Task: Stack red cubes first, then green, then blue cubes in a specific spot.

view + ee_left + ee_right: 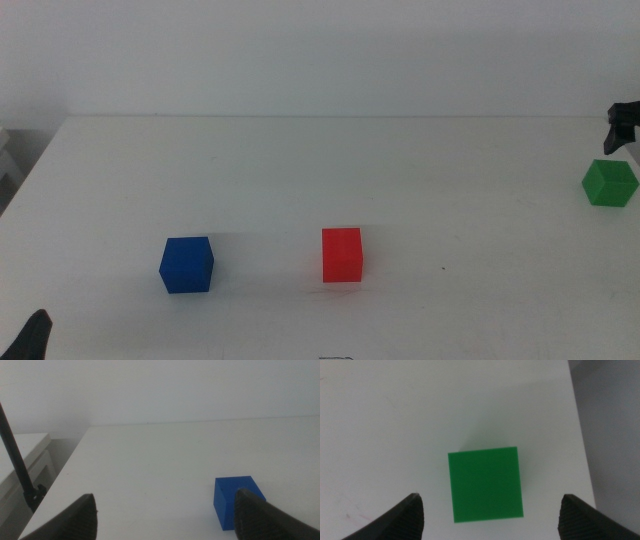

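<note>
The red cube [342,254] sits on the white table [320,160] near the front, at the middle. To its left, a short gap away, lies the blue cube [187,264]. The green cube [610,183] rests far right. My right gripper [622,122] hovers just behind and above it. In the right wrist view, the green cube [485,484] lies below and between the jaws of the open right gripper [491,497]. My left gripper [35,338] waits at the bottom left corner. It is the open gripper [165,495] in the left wrist view, with the blue cube [234,501] beside one jaw.
The green cube lies close to the table's right edge [581,435], with grey floor beyond. Off the table's left side stand a white shelf [22,457] and a thin dark pole [12,455]. A white wall rises behind the table.
</note>
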`<state>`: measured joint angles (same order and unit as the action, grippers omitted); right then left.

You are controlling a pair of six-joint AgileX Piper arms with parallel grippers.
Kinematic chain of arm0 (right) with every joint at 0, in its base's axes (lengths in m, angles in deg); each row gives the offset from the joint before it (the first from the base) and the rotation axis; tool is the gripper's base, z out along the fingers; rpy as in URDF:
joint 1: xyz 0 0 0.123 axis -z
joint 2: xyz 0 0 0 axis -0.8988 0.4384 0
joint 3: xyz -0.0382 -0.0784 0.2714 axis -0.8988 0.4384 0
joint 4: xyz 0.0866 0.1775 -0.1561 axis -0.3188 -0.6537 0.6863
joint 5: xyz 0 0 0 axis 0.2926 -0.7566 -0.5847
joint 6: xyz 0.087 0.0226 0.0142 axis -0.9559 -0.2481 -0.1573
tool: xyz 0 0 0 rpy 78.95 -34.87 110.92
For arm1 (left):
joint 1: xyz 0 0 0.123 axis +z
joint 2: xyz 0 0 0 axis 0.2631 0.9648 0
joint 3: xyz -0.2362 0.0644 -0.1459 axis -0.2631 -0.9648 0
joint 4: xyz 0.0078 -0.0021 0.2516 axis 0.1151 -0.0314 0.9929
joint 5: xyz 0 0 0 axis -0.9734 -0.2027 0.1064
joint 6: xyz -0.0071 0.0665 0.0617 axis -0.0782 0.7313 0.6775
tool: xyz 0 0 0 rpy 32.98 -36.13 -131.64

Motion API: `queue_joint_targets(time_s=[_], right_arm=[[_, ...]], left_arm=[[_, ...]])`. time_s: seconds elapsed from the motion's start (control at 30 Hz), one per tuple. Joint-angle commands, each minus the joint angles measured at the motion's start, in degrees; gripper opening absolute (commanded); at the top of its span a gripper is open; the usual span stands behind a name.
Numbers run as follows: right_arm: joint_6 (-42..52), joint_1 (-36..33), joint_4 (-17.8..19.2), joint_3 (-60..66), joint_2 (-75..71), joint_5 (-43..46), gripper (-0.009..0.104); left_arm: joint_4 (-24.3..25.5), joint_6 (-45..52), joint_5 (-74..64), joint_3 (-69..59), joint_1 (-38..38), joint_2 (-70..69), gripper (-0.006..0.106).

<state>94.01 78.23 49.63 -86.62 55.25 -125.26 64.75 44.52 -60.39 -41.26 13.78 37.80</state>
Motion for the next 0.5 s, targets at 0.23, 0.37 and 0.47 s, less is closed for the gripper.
queue_joint_targets(time_s=[0.23,0.37,0.47], right_arm=[[0.97,0.30,-0.53,-1.99,-0.81,4.53,0.082],[0.97,0.30,-0.73,-1.99,0.23,4.83,0.082],[0.97,0.30,-1.20,-1.99,1.38,4.83,0.082]], left_arm=[[-0.03,-0.47,4.79,0.17,-0.04,-1.13,0.094],[-0.03,-0.47,4.79,0.17,-0.04,-1.13,0.094],[-0.03,-0.47,4.79,0.17,-0.04,-1.13,0.094]])
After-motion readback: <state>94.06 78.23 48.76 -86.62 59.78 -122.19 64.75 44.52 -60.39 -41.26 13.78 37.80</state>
